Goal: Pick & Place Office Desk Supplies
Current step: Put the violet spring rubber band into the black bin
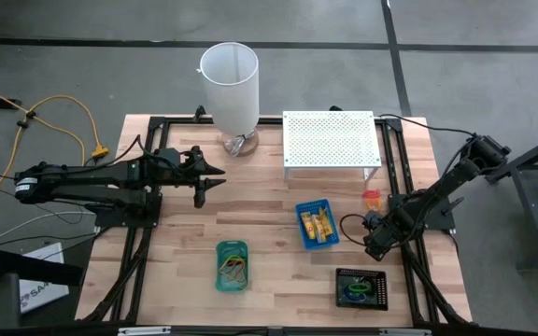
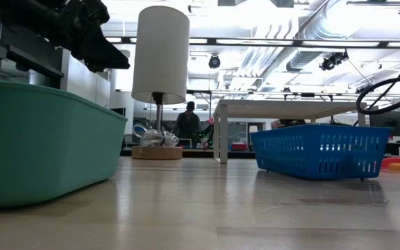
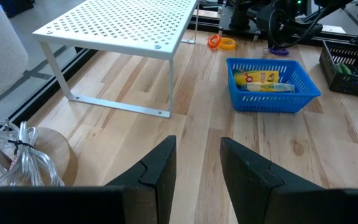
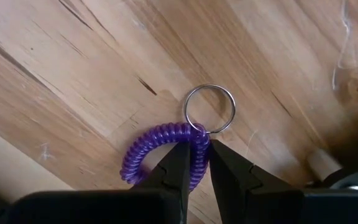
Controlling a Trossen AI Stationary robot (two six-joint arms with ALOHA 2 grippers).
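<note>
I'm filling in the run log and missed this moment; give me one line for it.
right hand: shut on purple coil keyring, over bare table | left hand: open, empty, waiting near lamp base | blue tray: yellow packets inside

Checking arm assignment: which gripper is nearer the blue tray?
Right. The right gripper sits just beside the blue tray, shut on a purple coil keyring; the left gripper hovers open across the table near the lamp.

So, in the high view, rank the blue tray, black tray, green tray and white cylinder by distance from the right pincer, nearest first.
From the right pincer:
1. Black tray, toward the table's front edge.
2. Blue tray, toward the table's middle.
3. Green tray, farther left.
4. White cylinder, far corner.
</note>
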